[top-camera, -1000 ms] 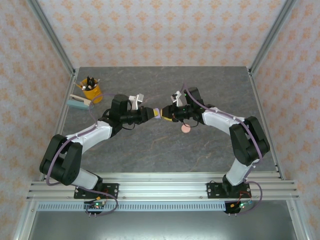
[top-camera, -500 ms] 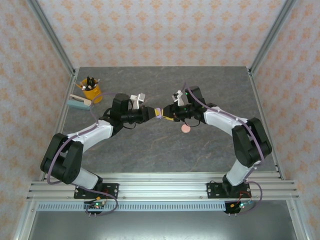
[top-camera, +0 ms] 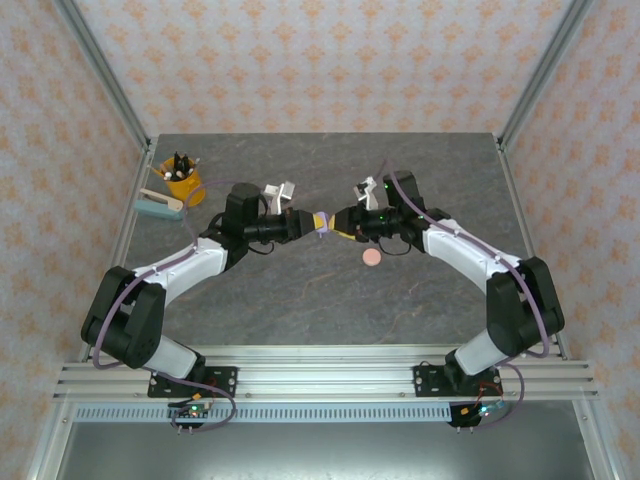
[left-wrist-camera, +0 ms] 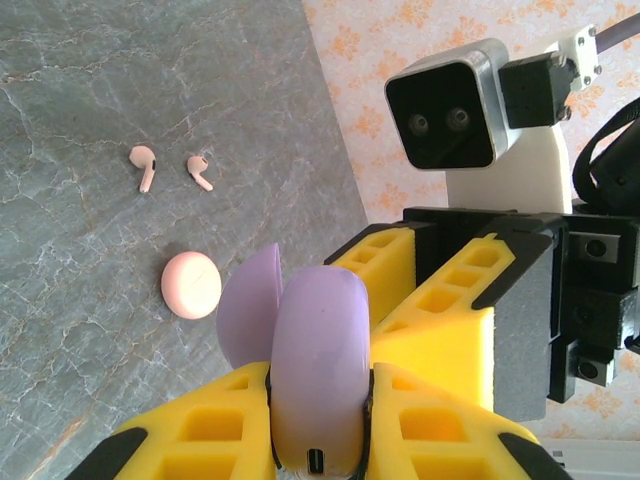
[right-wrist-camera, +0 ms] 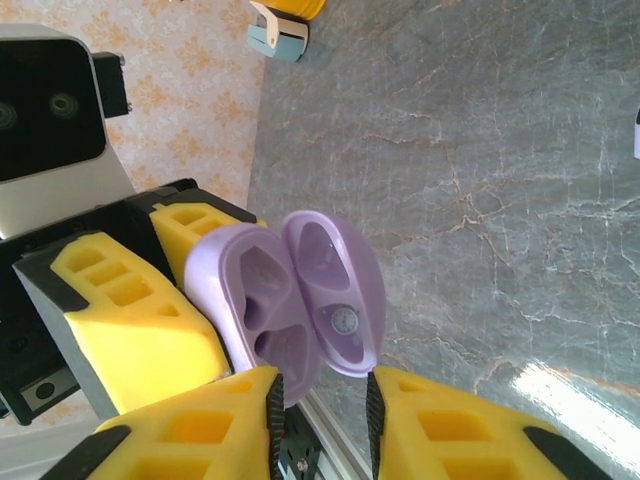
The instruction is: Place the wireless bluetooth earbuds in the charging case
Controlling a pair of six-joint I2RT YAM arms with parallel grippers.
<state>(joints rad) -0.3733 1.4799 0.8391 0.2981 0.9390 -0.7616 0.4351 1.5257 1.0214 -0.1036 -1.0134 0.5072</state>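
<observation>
1. Left pincer [left-wrist-camera: 320,392]: clamped on the lilac charging case [left-wrist-camera: 322,320] and holding it up in the air, well off the table [left-wrist-camera: 80,60]. The lid is swung open. Seen from the right wrist, both wells look empty to me.
2. Right pincer [right-wrist-camera: 320,398]: nose to nose with the left one. Its jaws stand apart with a clear gap between them, and the lower rim of the case sits just at the mouth. It doesn't look like it's gripping anything.
3. Down below the two of them, a little to the right pincer's side, a closed pink round case [left-wrist-camera: 191,285] lies flat on the table.
4. Behind that, toward the back of the table, are the two salmon-pink earbuds [left-wrist-camera: 145,168]. They lie flat, side by side, close but not touching. The stems run roughly front to back, with the bulb ends on the far side.
5. My take: the right arm is about to close on the lilac case and take it over from the left. The pick comes after that, jaws set across a stem. Those buds probably match the pink case, not the lilac one.
</observation>
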